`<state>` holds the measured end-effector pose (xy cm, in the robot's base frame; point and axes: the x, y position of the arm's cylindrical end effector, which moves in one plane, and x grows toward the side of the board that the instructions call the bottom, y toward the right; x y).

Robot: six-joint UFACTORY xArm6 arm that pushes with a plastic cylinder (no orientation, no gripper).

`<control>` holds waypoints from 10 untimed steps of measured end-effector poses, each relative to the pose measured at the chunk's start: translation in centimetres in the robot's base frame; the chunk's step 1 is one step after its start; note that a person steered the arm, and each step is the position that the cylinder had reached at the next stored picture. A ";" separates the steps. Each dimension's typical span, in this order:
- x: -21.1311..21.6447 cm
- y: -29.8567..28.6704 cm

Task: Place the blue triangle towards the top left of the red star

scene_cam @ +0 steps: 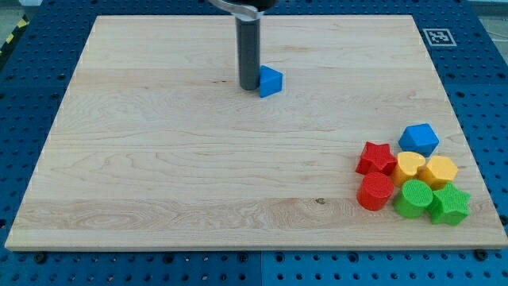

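Blue perforated metal surrounds a pale wooden table, with a small black-and-white marker at the table's top right corner. Near the middle of the top edge my tip rests on the wood, the dark rod rising straight up out of the view's top. There is no gripper on this arm, so nothing is grasped or clenched; the rod only touches. The blue triangle sits right against my tip, on its right side as the view has it, touching or as good as touching. All other blocks are bunched near the bottom right corner, well apart from the triangle. The red star lies at the left of that bunch, with a red cylinder just below it. A blue hexagon-like block is at the bunch's top. A yellow heart and a yellow hexagon sit side by side beneath it. A green cylinder and a green star close the bunch nearest the bottom edge.
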<state>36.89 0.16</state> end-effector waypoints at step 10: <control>1.6 6.6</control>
